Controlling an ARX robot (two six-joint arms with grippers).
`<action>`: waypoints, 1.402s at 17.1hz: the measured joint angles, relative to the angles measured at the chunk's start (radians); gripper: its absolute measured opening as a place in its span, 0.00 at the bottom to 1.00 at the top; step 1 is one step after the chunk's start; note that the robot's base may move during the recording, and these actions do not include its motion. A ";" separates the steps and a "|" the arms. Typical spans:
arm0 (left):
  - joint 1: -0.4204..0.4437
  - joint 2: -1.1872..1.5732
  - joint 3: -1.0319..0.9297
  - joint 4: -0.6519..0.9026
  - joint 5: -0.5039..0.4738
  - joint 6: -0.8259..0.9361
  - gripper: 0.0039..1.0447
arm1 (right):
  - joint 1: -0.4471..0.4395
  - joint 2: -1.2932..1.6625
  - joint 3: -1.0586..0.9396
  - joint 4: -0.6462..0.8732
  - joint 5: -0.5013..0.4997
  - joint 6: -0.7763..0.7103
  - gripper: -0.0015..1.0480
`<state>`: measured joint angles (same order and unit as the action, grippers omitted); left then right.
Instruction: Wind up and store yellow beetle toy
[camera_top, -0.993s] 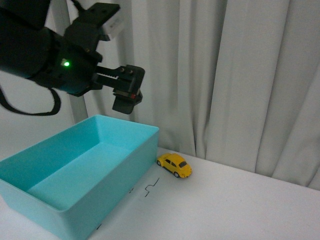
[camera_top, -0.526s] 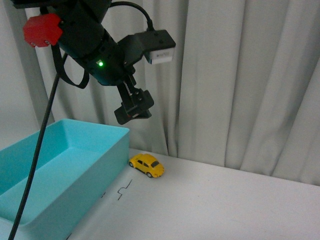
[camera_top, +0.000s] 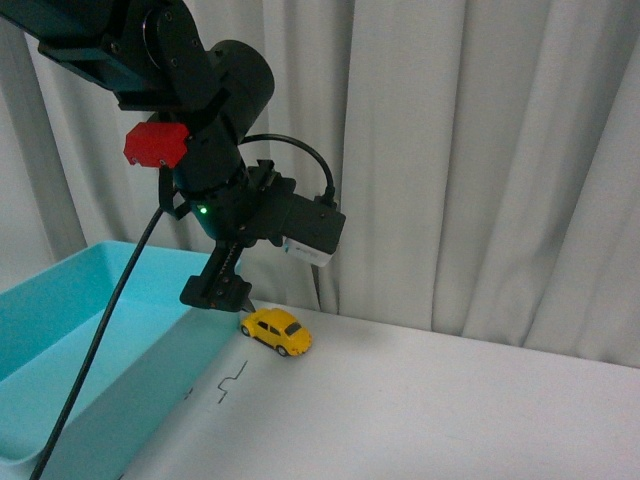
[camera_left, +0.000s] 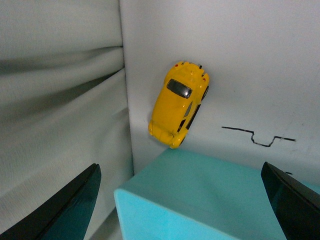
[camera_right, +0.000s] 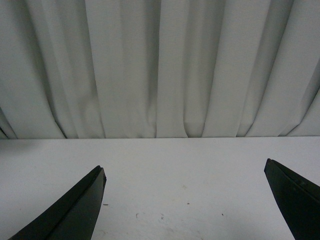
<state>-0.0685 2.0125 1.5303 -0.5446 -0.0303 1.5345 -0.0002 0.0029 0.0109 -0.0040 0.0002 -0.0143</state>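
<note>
The yellow beetle toy (camera_top: 277, 331) stands on its wheels on the white table, close to the far right corner of the teal bin (camera_top: 70, 330). My left gripper (camera_top: 220, 288) is open and empty, hanging just above that bin corner, to the left of the toy. In the left wrist view the toy (camera_left: 179, 103) lies beyond the bin corner (camera_left: 200, 200), ahead of the open gripper (camera_left: 180, 170) and apart from both fingers (camera_left: 75, 207). My right gripper (camera_right: 184, 170) is open and empty over bare table, and the toy is out of its view.
A pale curtain (camera_top: 480, 150) hangs along the table's far edge, right behind the toy. A black squiggle mark (camera_top: 231, 382) is on the table in front of the toy. A black cable (camera_top: 110, 330) hangs from the left arm over the bin.
My left arm has swung down and turned. Its gripper has dropped from high above the bin to just above the bin's far corner, next to the toy. The toy stays on the table.
</note>
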 joint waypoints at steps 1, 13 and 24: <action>-0.001 0.020 0.023 -0.014 -0.003 0.050 0.94 | 0.000 0.000 0.000 0.000 0.000 0.000 0.94; -0.003 0.391 0.384 -0.169 -0.015 0.080 0.94 | 0.000 0.000 0.000 0.000 0.000 0.000 0.94; 0.038 0.511 0.475 -0.141 0.019 0.179 0.78 | 0.000 0.000 0.000 0.000 0.000 0.000 0.94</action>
<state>-0.0307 2.5233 2.0056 -0.6853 -0.0109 1.7130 -0.0002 0.0029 0.0109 -0.0040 0.0002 -0.0147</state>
